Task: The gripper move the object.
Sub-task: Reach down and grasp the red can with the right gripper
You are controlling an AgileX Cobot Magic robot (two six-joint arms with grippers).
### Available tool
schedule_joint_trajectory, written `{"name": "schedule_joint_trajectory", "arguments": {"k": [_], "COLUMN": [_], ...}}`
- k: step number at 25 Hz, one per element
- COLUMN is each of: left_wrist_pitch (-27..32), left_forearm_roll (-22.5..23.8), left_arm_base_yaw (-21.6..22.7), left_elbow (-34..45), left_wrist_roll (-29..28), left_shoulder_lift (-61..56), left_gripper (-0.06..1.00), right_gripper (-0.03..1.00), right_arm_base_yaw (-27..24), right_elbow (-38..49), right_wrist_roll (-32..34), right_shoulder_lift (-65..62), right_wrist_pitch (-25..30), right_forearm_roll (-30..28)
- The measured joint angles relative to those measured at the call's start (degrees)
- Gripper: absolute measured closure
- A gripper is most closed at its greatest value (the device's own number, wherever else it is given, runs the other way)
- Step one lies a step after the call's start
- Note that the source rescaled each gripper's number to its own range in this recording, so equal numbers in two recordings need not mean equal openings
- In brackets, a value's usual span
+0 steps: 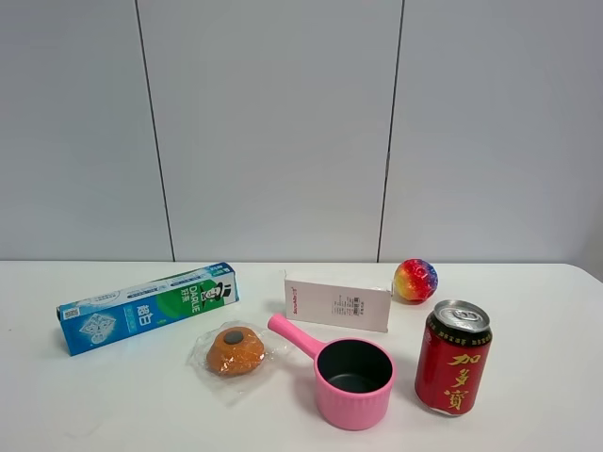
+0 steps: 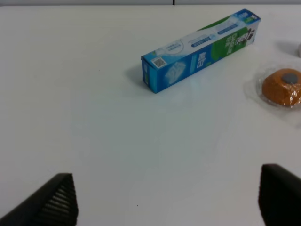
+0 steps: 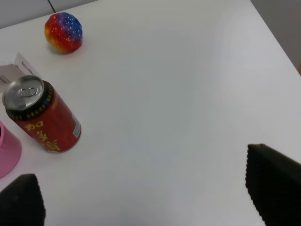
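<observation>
**Red drink can (image 1: 453,358) stands free on the table, both claws wide and empty**

You have the can upright on the white table (image 1: 546,395), at the front right of the group in the high view. Its silver pull-tab top faces up and the yellow characters face the camera. The pink pot (image 1: 353,384) sits just beside it toward the middle, with a narrow strip of bare table between the two. The pot's handle points back and away from the can. Behind the can lies the rainbow ball (image 1: 415,280), and next to the ball a white box (image 1: 337,301) stands on its long edge.

Your right gripper (image 3: 146,193) is spread wide, with nothing but bare table between its two black fingers (image 3: 273,183). The can stands outside that gap, off beyond one finger and clear of it.

Your left gripper (image 2: 164,200) is just as wide and grips nothing. It hangs over bare table, with the blue and green toothpaste box (image 2: 200,52) lying well ahead of it. The wrapped orange bun (image 2: 282,87) lies off to one side, near the far end of that box.
</observation>
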Motion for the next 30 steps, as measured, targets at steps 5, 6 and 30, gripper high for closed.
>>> {"name": "schedule_joint_trajectory", "arguments": {"k": [5, 6, 30], "left_wrist_pitch": [0.0, 0.0, 0.0], "left_forearm_roll": [0.0, 0.0, 0.0], "left_arm_base_yaw": [0.0, 0.0, 0.0], "left_elbow": [0.0, 0.0, 0.0], "left_wrist_roll": [0.0, 0.0, 0.0], "left_shoulder_lift": [0.0, 0.0, 0.0], "left_gripper": [-0.06, -0.06, -0.06], "right_gripper": [0.37, 0.37, 0.37], "right_arm_base_yaw": [0.0, 0.0, 0.0], "right_elbow": [0.0, 0.0, 0.0], "right_wrist_roll": [0.0, 0.0, 0.0], "right_shoulder_lift": [0.0, 0.0, 0.0], "right_wrist_pitch": [0.0, 0.0, 0.0], "right_forearm_roll": [0.0, 0.0, 0.0]}}
